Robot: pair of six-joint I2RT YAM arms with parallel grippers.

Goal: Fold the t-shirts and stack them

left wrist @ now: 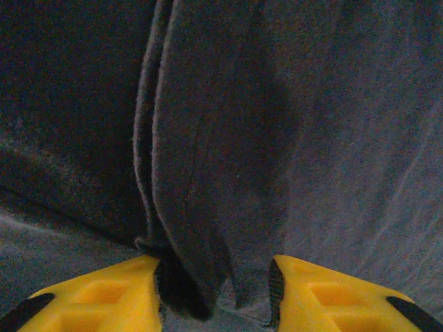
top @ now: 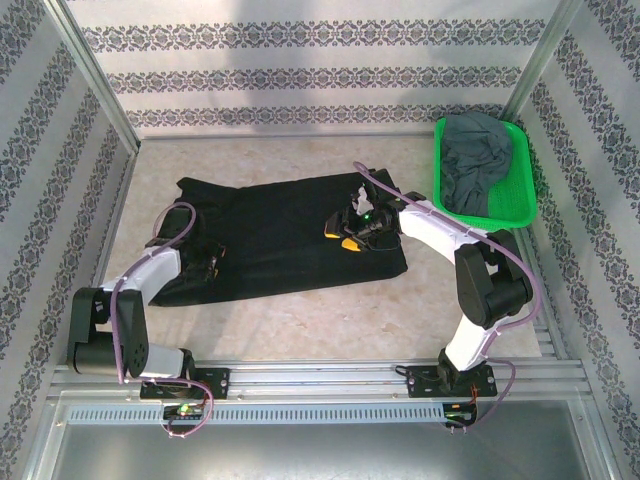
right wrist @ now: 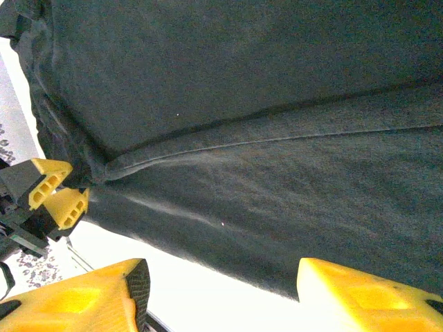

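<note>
The black t-shirt [top: 280, 230] lies spread across the middle of the table, its left part bunched. Down on that left part is my left gripper [top: 213, 262]. In the left wrist view a thick fold of the black t-shirt [left wrist: 208, 173] runs down between the yellow fingers of the left gripper [left wrist: 214, 277], which is closing on it. My right gripper [top: 345, 235] hovers over the shirt's right half, open. In the right wrist view the shirt's edge [right wrist: 242, 228] lies beyond the wide-apart jaws of the right gripper [right wrist: 221, 277], and the left gripper [right wrist: 55, 194] is closing on a far corner. The grey t-shirt [top: 475, 165] sits crumpled in the basket.
The green plastic basket [top: 522, 190] stands at the back right, close to the right arm's elbow. Patterned walls and metal frame posts [top: 95, 75] close in the table on three sides. A metal rail [top: 320, 375] runs along the near edge.
</note>
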